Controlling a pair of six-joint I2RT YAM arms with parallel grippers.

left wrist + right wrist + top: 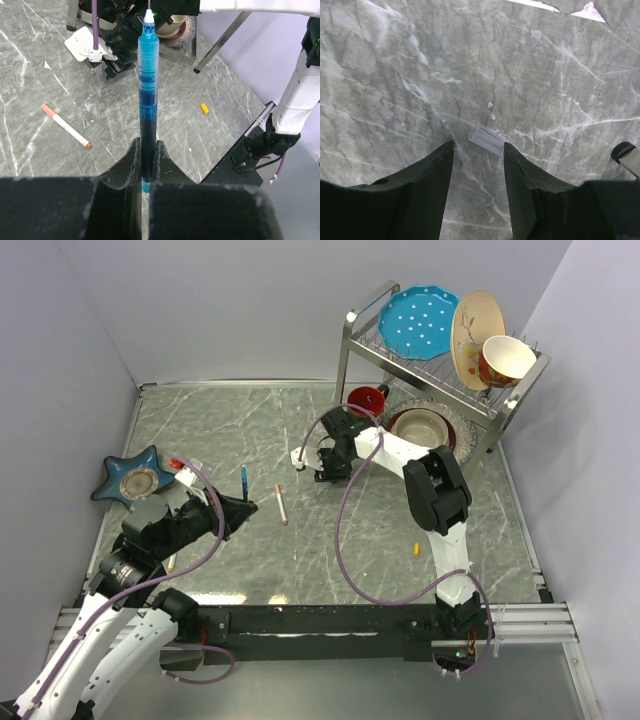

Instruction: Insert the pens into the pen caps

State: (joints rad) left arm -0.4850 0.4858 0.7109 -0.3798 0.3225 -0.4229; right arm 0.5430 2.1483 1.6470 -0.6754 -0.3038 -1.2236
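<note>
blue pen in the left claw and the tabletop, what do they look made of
Blue pen: translucent glossy plastic, as it looks; darker ink shows through the barrel, and the tip end is white. It is clamped in the left claw. Tabletop: grey with white veins like marble, low sheen; whether real stone or a printed laminate cannot be told.

No readable text, no labels, no brands, no numbers on anything in view
</note>
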